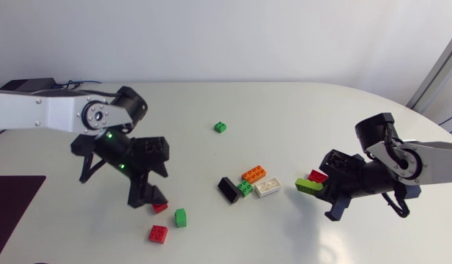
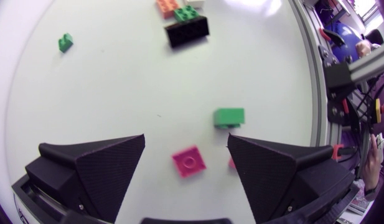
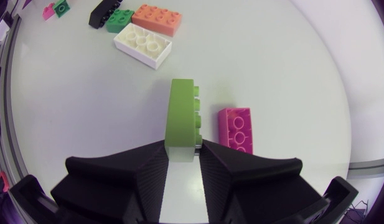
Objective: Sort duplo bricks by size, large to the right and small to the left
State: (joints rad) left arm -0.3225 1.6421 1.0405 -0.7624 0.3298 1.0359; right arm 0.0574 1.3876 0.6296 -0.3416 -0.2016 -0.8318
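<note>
My left gripper (image 1: 148, 196) (image 2: 185, 148) hangs open over the table's left front. A small red brick (image 1: 160, 207) (image 2: 189, 162) lies on the table between its fingers, untouched. A second red piece (image 2: 231, 163) shows partly behind one finger. A red brick (image 1: 157, 234) and a small green brick (image 1: 181, 217) (image 2: 229, 117) lie close by. My right gripper (image 1: 322, 188) (image 3: 182, 154) is shut on a long lime-green brick (image 1: 308, 185) (image 3: 182, 115), just above the table. A pink-red large brick (image 1: 317, 176) (image 3: 236, 129) lies beside it.
In the middle lies a cluster: a black brick (image 1: 228, 189) (image 2: 187, 31), a small green brick (image 1: 245, 188) (image 3: 119, 20), an orange brick (image 1: 254, 174) (image 3: 158, 18) and a white brick (image 1: 268, 186) (image 3: 144, 45). A lone small green brick (image 1: 220, 127) (image 2: 66, 42) sits farther back.
</note>
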